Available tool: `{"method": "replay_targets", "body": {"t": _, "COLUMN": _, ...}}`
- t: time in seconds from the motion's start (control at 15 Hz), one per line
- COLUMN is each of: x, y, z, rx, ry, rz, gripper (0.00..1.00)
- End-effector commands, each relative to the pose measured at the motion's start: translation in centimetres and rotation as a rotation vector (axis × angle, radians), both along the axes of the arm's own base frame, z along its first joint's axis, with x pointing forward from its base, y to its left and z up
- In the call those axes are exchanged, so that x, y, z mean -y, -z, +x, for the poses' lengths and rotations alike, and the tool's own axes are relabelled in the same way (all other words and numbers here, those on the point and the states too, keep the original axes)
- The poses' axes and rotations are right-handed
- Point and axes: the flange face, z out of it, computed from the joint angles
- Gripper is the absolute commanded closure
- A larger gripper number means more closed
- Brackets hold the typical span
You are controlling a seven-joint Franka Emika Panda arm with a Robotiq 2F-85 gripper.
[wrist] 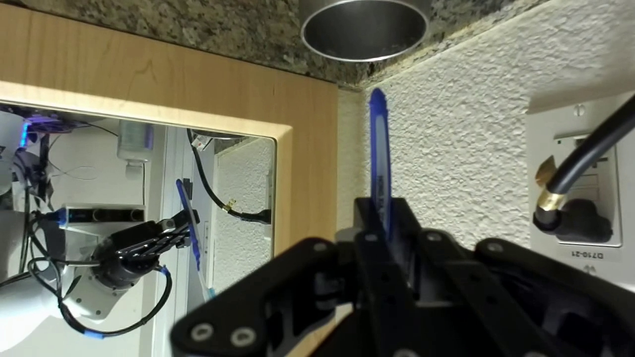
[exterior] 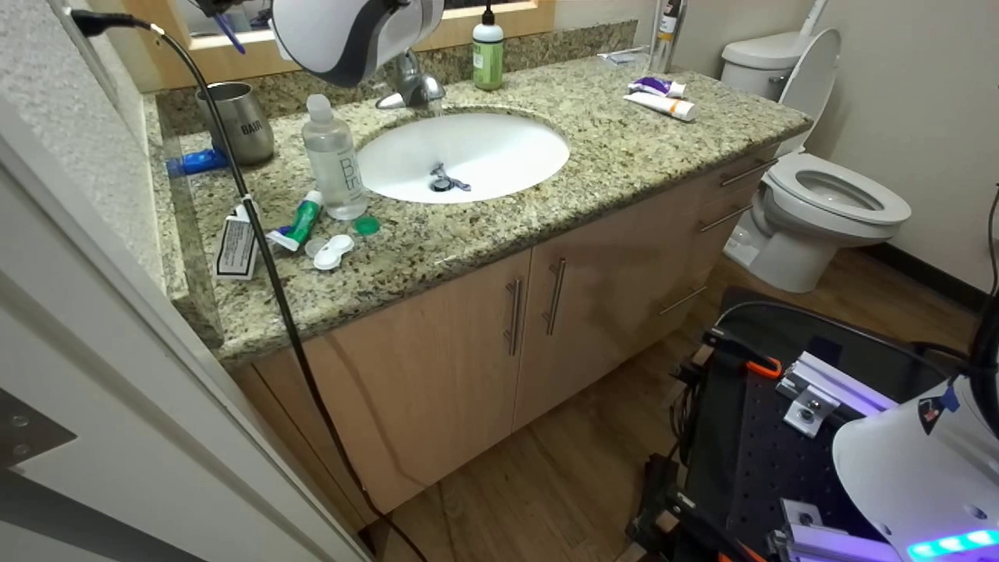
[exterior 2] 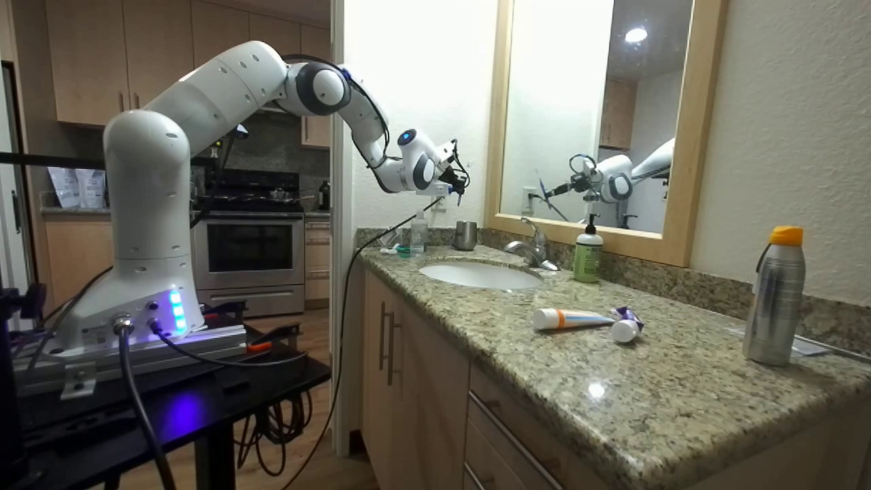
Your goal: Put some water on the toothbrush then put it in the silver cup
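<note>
My gripper (wrist: 384, 218) is shut on the toothbrush (wrist: 380, 144) in the wrist view, which stands upside down. The toothbrush's blue-edged handle end points down toward the silver cup (wrist: 364, 29). The mirror's reflection shows the whitish brush end pointing up. In an exterior view the gripper (exterior 2: 457, 182) is raised above the cup (exterior 2: 465, 235), with the toothbrush's blue end (exterior 2: 459, 199) apart from it. In an exterior view the cup (exterior: 248, 129) stands upright in the back corner, and the toothbrush (exterior: 229, 33) shows above it. The visible inside of the cup holds nothing.
A clear white-capped bottle (exterior: 334, 160) stands before the cup, near a blue tube (exterior: 199, 161) and a green tube (exterior: 304, 218). The faucet (exterior: 417, 86) and sink (exterior: 499, 152) are beside them. A black cable (wrist: 595, 148) runs from the wall socket.
</note>
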Motion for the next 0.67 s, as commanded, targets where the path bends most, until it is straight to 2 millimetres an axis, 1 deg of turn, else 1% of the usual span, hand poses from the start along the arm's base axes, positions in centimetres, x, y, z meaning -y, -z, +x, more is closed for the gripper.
{"method": "replay_targets", "body": {"t": 0.0, "x": 0.2, "y": 0.5, "z": 0.6, "rx": 0.018, "ry": 0.009, "rz": -0.005, "gripper": 0.97}}
{"method": "replay_targets", "body": {"t": 0.2, "x": 0.0, "y": 1.7, "z": 1.6, "rx": 0.059, "ry": 0.003, "rz": 0.016, "gripper": 0.97}}
{"method": "replay_targets", "body": {"t": 0.27, "x": 0.3, "y": 1.7, "z": 2.0, "rx": 0.075, "ry": 0.005, "rz": 0.026, "gripper": 0.97}}
{"method": "replay_targets", "body": {"t": 0.33, "x": 0.3, "y": 2.0, "z": 2.4, "rx": 0.08, "ry": 0.009, "rz": 0.03, "gripper": 0.97}}
{"method": "replay_targets", "body": {"t": 0.6, "x": -0.6, "y": 2.4, "z": 3.7, "rx": 0.115, "ry": 0.02, "rz": 0.069, "gripper": 0.97}}
